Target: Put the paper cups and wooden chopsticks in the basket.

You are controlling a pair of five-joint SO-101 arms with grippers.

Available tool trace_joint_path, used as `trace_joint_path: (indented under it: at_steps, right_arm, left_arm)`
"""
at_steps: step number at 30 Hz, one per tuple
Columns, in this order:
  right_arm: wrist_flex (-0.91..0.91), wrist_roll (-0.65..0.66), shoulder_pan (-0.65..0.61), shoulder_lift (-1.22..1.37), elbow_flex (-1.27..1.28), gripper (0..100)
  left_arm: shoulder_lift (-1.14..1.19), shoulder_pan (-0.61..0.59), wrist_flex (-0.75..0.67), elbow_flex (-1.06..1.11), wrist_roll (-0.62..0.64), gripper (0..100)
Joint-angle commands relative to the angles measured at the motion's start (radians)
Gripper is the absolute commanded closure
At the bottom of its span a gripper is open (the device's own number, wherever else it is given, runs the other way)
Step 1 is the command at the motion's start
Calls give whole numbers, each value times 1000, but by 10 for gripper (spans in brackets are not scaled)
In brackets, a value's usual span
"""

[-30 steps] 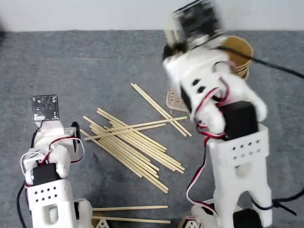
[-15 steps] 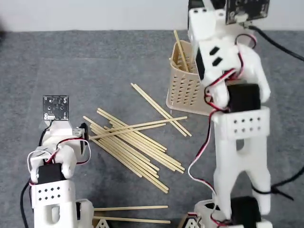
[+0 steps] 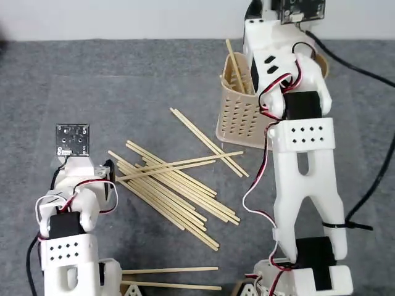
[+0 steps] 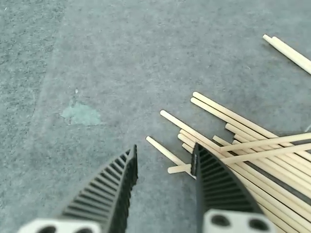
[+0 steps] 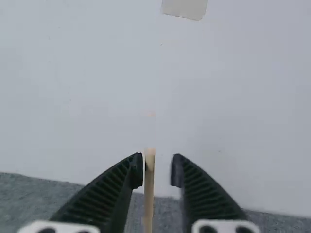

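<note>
A beige perforated basket stands at the back right with a few wooden chopsticks upright in it. My right arm stretches over it toward the back wall. In the right wrist view, my right gripper is slightly open, and one chopstick stands between its jaws against one finger. A loose pile of chopsticks lies mid-table. My left gripper hovers open over the pile's near-left ends. A brown paper cup peeks out behind the right arm.
Two more chopsticks lie near the front edge between the arm bases. The grey mat spreads out left of the basket. A white wall rises just behind the table.
The right arm has straightened out over the basket toward the back wall, covering most of the cup. The left arm shifted slightly a second ago, then stayed still.
</note>
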Motion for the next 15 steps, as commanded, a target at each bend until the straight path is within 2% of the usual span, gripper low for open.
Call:
trace_joint_path:
  at_steps: [1, 4, 8, 11, 15]
  right_arm:
    - [71, 14, 4, -21, -11, 761]
    - [140, 48, 2, -45, -11, 827]
    - [286, 48, 2, -130, -9, 989]
    - [469, 43, 1, -199, -5, 968]
    - [760, 43, -21, -252, -3, 968]
  left_arm:
    - [-21, 9, -23, -33, -6, 796]
    - [-15, 8, -18, -70, -9, 770]
    - [-14, 8, 3, -127, -64, 772]
    - [-12, 14, 60, -193, -104, 772]
    - [6, 80, 192, -303, -183, 772]
